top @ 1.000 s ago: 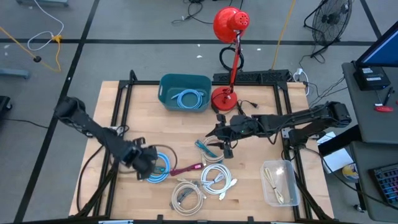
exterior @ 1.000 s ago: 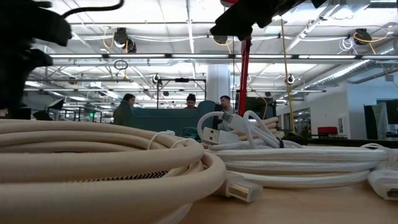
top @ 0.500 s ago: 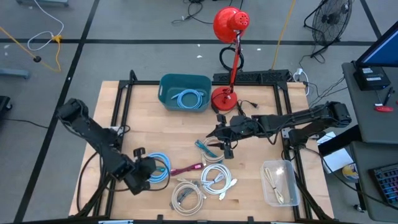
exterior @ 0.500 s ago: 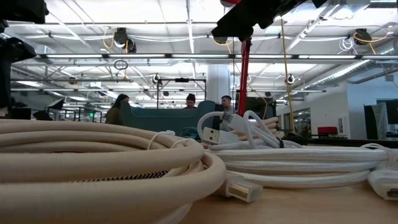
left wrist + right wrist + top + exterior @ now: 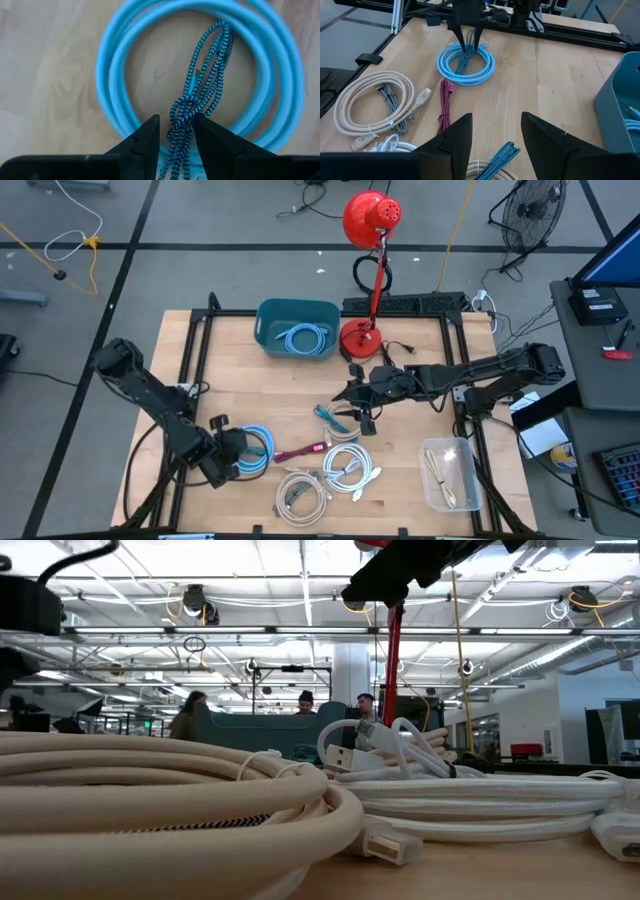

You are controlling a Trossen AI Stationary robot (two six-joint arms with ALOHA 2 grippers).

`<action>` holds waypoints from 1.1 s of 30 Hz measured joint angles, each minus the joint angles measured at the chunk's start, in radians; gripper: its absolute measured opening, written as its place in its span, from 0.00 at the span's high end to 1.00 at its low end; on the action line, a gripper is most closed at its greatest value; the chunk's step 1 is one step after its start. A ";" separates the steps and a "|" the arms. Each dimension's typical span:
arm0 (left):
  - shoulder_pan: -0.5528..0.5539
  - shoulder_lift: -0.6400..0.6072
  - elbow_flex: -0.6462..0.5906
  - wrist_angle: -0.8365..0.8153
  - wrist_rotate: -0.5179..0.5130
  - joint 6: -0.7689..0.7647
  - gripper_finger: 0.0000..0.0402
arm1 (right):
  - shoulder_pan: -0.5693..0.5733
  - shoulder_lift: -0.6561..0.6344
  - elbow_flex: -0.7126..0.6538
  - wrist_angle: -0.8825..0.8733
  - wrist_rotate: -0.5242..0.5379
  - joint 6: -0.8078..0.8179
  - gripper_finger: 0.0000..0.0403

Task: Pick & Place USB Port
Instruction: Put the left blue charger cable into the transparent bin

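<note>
Open around blue cable (image 5: 200,90) braid, left fingers (image 5: 150,135), coil flat, ends unclear

The left arm reaches in from the table's left edge, its left gripper (image 5: 176,131) pointed straight down near the front-left of the table, fingers apart around a braided strand. The right arm extends horizontally from the right side toward the table's centre, the right gripper (image 5: 345,402) hovering with fingers apart.
</note>
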 joint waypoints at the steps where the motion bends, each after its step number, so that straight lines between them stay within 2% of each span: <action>1: 0.000 0.000 -0.009 0.012 0.005 0.000 0.68 | 0.000 0.000 0.000 0.000 0.000 0.000 0.60; 8: 0.001 0.000 -0.024 0.030 0.021 0.012 0.70 | 0.000 0.000 0.000 0.001 0.000 0.000 0.60; 10: 0.003 0.000 -0.024 0.031 0.022 0.014 0.76 | 0.000 0.000 0.000 0.005 0.000 0.000 0.60; 14: 0.018 0.000 -0.024 0.034 0.038 0.024 0.95 | 0.000 0.000 0.000 0.016 0.000 0.000 0.60; 18: 0.041 -0.002 -0.011 0.022 0.021 0.029 0.96 | -0.001 0.000 0.000 0.017 0.028 0.000 0.60; 22: 0.045 -0.045 0.041 0.002 -0.091 0.066 0.97 | -0.002 0.000 -0.001 0.032 0.101 0.003 0.60; 26: 0.043 -0.121 0.116 -0.045 -0.205 0.096 0.97 | -0.002 -0.009 -0.001 0.073 0.105 0.017 0.60; 33: 0.005 -0.282 0.203 -0.025 -0.515 0.176 0.97 | 0.000 -0.021 -0.001 0.122 0.101 0.030 0.60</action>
